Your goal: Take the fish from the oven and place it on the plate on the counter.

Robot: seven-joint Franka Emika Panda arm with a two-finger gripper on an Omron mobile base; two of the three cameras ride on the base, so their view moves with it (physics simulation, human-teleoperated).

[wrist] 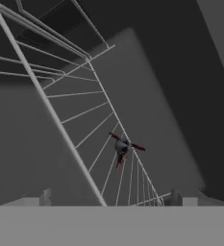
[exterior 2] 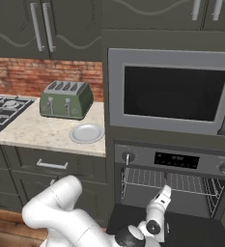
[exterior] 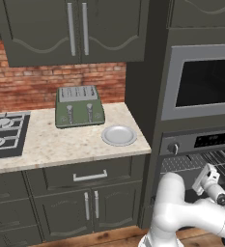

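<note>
Reaching into the open oven (exterior 2: 174,166), your gripper (wrist: 108,199) has its fingers spread wide and empty.
You'll find the fish (wrist: 123,149) small, dim, probably lying on the wire rack (wrist: 80,120); the plate (exterior: 119,135) sits on the counter (exterior: 51,144) beside the toaster (exterior: 78,106).

You have one oven (exterior 2: 174,166) at the lower right of the right base view, with two round knobs (exterior 2: 128,157) and one display panel (exterior 2: 176,160) on its front. One silver-framed glass unit (exterior 2: 174,92) sits above it. On the desk (exterior: 61,144) you can count one plate (exterior: 119,135), one green toaster (exterior: 78,106) with four slots, and one gas hob (exterior: 5,132) at the left edge. In the hand view you see one fish (wrist: 123,147) lying on one wire rack (wrist: 84,125). One drawer handle (exterior: 90,175) shows under the desk at the centre of the left base view, and two upper door handles (exterior: 78,29) show at the top.
</note>
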